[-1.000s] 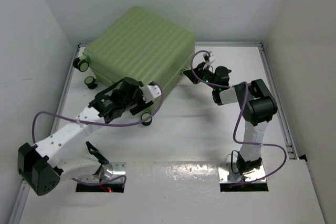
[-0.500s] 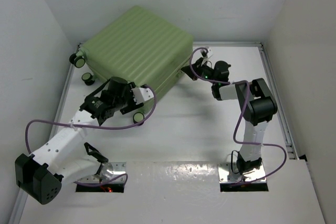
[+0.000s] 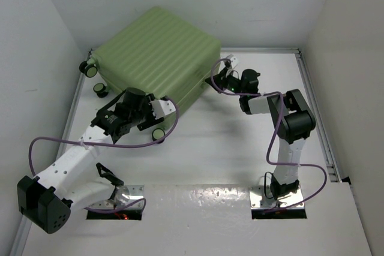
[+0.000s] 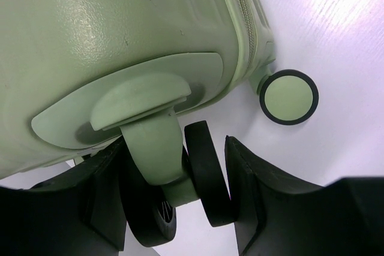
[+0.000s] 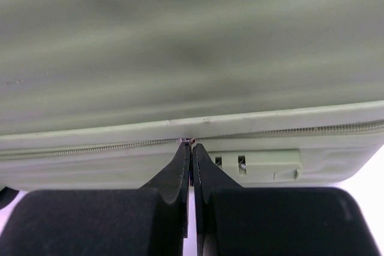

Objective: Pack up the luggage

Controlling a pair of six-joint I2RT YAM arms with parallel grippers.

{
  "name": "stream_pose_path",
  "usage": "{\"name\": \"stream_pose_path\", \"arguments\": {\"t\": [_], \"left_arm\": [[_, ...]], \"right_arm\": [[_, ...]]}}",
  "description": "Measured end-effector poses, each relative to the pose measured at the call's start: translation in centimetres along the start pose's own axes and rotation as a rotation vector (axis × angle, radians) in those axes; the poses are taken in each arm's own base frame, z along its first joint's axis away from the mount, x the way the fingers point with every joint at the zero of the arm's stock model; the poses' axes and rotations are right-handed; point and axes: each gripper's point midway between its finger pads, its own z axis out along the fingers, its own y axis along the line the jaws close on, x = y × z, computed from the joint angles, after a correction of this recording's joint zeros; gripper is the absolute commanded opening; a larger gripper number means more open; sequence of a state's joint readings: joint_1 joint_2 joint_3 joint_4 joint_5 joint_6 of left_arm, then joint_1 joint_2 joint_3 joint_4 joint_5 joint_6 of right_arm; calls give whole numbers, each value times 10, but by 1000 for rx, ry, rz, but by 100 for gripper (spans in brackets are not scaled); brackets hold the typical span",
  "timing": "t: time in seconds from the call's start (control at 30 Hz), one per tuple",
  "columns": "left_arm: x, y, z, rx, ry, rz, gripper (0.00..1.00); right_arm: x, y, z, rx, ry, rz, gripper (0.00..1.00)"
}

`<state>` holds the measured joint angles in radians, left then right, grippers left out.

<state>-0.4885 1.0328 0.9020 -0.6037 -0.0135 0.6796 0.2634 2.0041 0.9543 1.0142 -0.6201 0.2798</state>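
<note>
The luggage (image 3: 156, 52) is a big light-green ribbed suitcase lying shut at the back left; its lining is hidden. My left gripper (image 3: 143, 112) is at the luggage's near corner. In the left wrist view it (image 4: 175, 148) is gripping a black twin caster wheel (image 4: 207, 172), under the green shell (image 4: 120, 28). My right gripper (image 3: 217, 81) is against the luggage's right side. In the right wrist view it (image 5: 191, 145) is shut, its tips pinching a small zipper pull on the zipper line of the shell (image 5: 192, 40).
Other wheels (image 3: 158, 133) show at the luggage's left corner (image 3: 89, 70), just below it (image 3: 101, 91), and near my left gripper (image 4: 288, 97). A green lock block (image 5: 258, 163) sits right of my right fingers. White walls close in the table on three sides.
The luggage has swung left with my left gripper holding its wheel, mostly in the first half second. My right gripper has barely moved at the luggage's side.
</note>
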Motion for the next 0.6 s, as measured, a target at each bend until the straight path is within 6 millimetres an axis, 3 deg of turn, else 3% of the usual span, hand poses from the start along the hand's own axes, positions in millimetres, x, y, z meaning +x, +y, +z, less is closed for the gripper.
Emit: {"name": "stream_pose_path", "arguments": {"t": [0.27,0.6], "left_arm": [[2,1,0,1,-1,-8,0],[5,10,2,-24,5,-7,0]], "right_arm": [[6,2,1,-16,21,16,0],[4,-4,18,-38,30,50,3]]}}
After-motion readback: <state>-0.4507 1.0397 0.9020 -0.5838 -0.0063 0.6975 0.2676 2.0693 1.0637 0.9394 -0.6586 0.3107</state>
